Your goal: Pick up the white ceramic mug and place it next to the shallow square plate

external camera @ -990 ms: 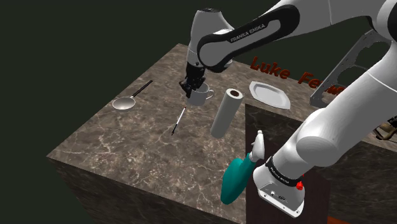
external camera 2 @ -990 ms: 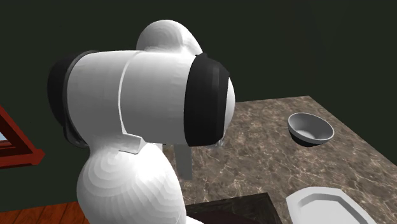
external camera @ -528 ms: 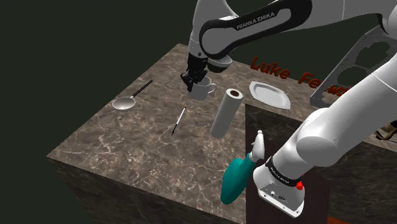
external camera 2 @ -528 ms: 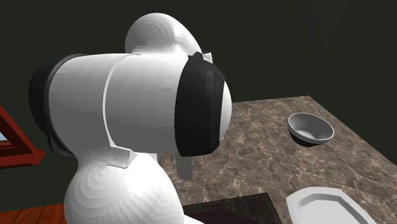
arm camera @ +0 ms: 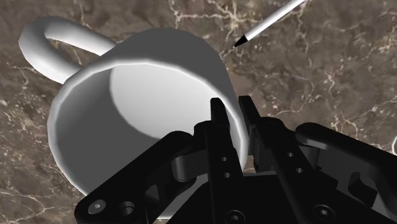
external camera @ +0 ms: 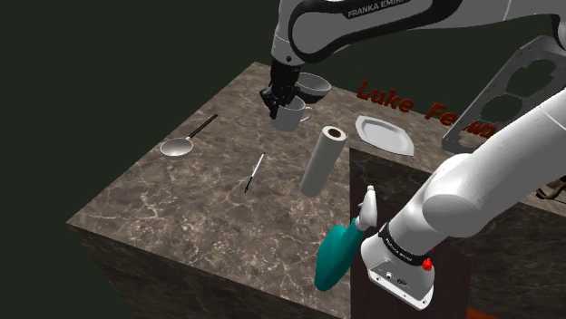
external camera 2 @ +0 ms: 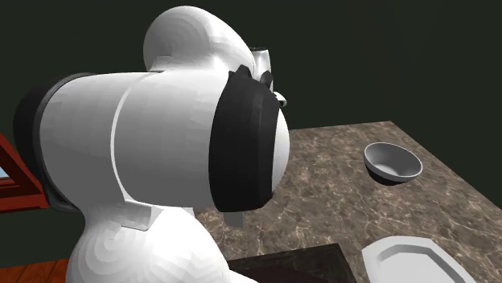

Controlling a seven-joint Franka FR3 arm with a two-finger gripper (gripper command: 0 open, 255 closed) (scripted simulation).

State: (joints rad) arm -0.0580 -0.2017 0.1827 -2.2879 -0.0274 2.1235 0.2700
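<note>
- Pinched in the black gripper (arm camera: 232, 108): the wall of the white mug (arm camera: 140, 102), with one finger (arm camera: 216, 121) inside the rim and the other outside, both pressed against it.
- In the shoulder view, hanging from the gripper (external camera: 279, 98) over the far part of the brown marbled countertop (external camera: 181, 204): the mug (external camera: 292, 118), seemingly lifted off the surface, mouth upward, handle toward that view's right.
- Just behind the mug there, a grey bowl (external camera: 316, 86); in the second exterior view, the same bowl (external camera 2: 392, 161) resting on the counter at the right.
- To the shoulder view's right of the mug and apart from it, a shallow white plate (external camera: 385, 133) with clipped corners, lying flat; in the second exterior view, that plate (external camera 2: 410, 259) cut off by the lower edge.
- Between mug and plate but nearer the camera, a pale roll (external camera: 323, 161), hollow end showing at its top.
- Toward the shoulder view's left, a long-handled spoon (external camera: 186, 141); nearer the middle, a thin pen (external camera: 255, 171), also lying past the mug under the wrist camera as a pen (arm camera: 270, 25) with a dark tip.
- Near the stand (external camera: 399, 272), a teal spray bottle (external camera: 340, 254) with a white head.
- Across much of the second exterior view, the white arm (external camera 2: 161, 161) with its dark joint.
</note>
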